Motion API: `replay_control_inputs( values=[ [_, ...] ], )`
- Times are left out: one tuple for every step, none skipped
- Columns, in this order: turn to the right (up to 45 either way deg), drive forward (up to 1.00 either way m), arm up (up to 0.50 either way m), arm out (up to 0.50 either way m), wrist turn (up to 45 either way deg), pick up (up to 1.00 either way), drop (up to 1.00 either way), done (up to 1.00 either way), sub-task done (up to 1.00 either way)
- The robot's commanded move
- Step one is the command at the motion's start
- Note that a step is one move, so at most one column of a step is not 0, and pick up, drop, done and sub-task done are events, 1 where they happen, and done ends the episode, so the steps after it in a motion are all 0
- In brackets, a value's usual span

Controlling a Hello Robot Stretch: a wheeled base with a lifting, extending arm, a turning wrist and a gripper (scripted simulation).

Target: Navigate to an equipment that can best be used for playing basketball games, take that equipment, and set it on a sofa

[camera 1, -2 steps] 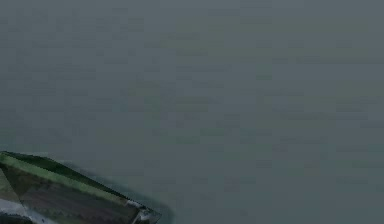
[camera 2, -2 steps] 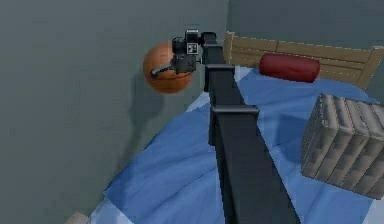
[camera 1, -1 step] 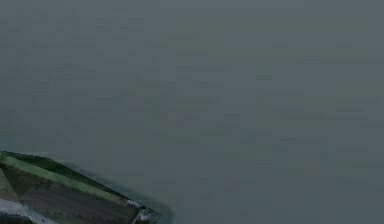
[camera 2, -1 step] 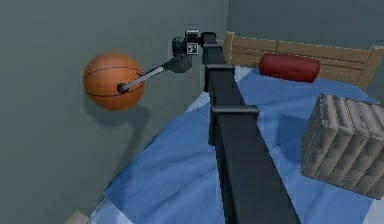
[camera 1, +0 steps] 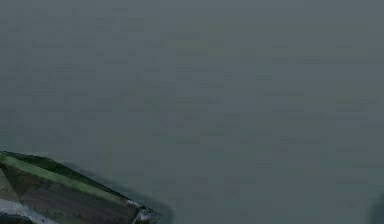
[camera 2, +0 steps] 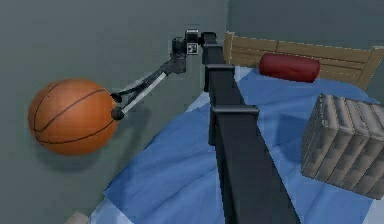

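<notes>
In the arm side view an orange basketball (camera 2: 72, 116) with dark seams hangs at the left, in front of a grey wall (camera 2: 90, 40) and clear of the bed below it. My gripper (camera 2: 118, 104) holds the basketball at its far end, its two thin fingers (camera 2: 145, 85) reaching down and left from the dark wrist body. The dark square arm (camera 2: 235, 130) rises from the bottom edge and passes over the bed.
A bed with a blue cover (camera 2: 170, 170) lies under the arm, with a wooden headboard (camera 2: 300, 50), a red bolster (camera 2: 290, 67) and a slatted wooden crate (camera 2: 345, 140) on it. The forward view faces a plain grey wall (camera 1: 200, 90), with a dark green-edged thing (camera 1: 60, 190) at lower left.
</notes>
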Motion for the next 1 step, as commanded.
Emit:
replay_control_inputs(
  values=[
    [0.0,0.00,0.00,0.00,-18.0,0.00,0.00,0.00,0.00]
  ],
)
